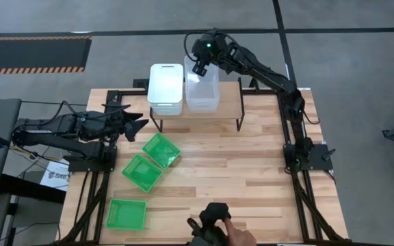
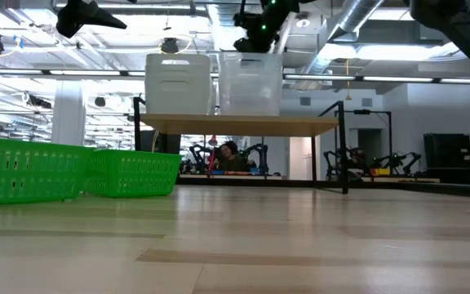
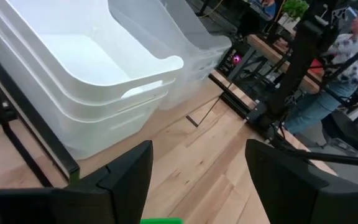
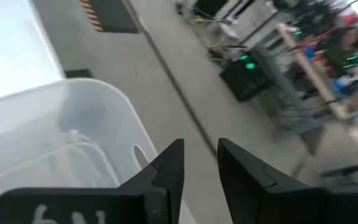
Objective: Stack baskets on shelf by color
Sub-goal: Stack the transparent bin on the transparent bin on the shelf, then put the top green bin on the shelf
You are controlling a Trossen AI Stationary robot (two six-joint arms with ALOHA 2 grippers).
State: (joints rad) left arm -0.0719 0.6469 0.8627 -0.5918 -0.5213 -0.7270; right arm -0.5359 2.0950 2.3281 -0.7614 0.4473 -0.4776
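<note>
The shelf (image 1: 228,102) stands at the table's far edge on thin black legs. On its wooden top sit a stack of white baskets (image 1: 166,89) and, right of it, a stack of clear baskets (image 1: 202,90). Three green baskets (image 1: 161,150) (image 1: 142,172) (image 1: 126,214) rest separately on the tabletop at near left. My right gripper (image 1: 200,66) hovers just over the clear stack's far end (image 4: 104,143), fingers a little apart with nothing between them. My left gripper (image 1: 141,125) is open in the air left of the shelf, facing the white stack (image 3: 92,74).
A person's hand (image 1: 238,236) with a dark device (image 1: 214,219) is at the table's near edge. Another person (image 3: 353,43) stands beyond the far side. The right half of the wooden tabletop (image 1: 252,164) is bare. The shelf's legs (image 1: 239,123) stand on the far part of the table.
</note>
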